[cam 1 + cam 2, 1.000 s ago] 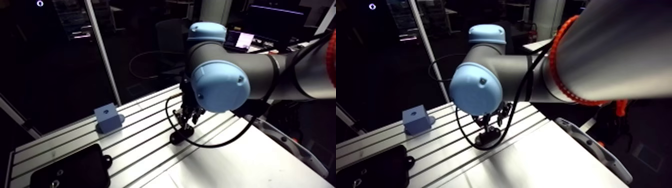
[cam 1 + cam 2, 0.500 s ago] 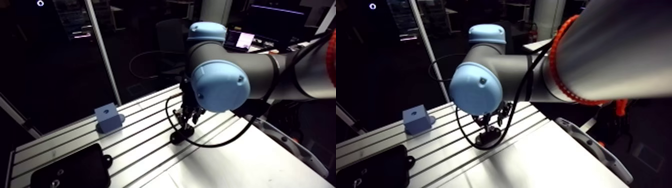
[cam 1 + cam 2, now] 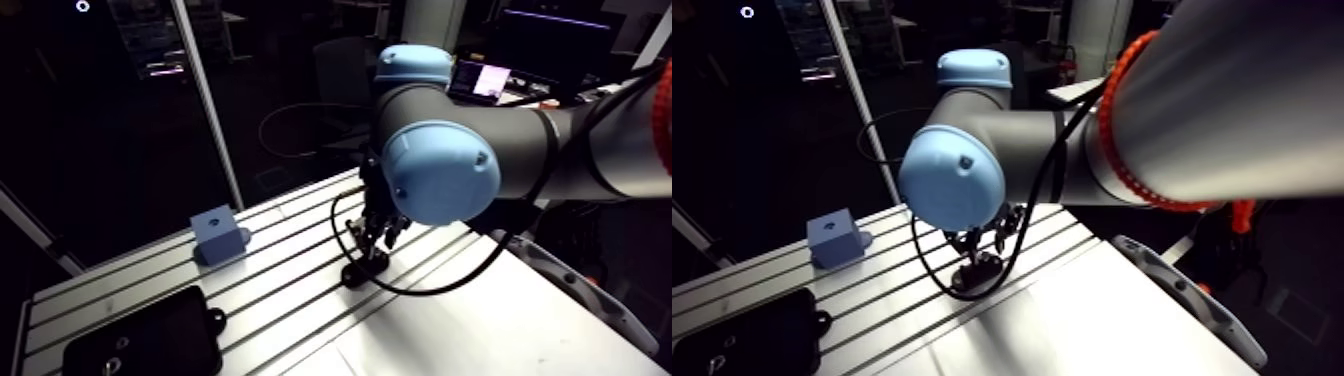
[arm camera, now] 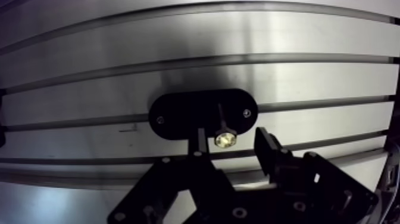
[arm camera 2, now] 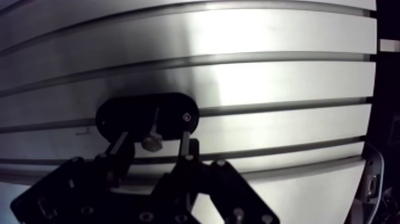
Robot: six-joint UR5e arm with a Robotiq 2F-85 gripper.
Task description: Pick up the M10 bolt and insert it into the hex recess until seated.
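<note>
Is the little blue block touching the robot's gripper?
No, the blue block stands on the table well apart from the gripper, with bare slotted surface between them.

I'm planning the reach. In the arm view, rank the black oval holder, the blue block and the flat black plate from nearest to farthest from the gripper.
1. Black oval holder, directly under the gripper.
2. Blue block, farther along the table.
3. Flat black plate, at the table's corner.

This is a robotics lab: a slotted aluminium table fills the lower frame, a robot arm stands at centre, and a blue block sits left.
</note>
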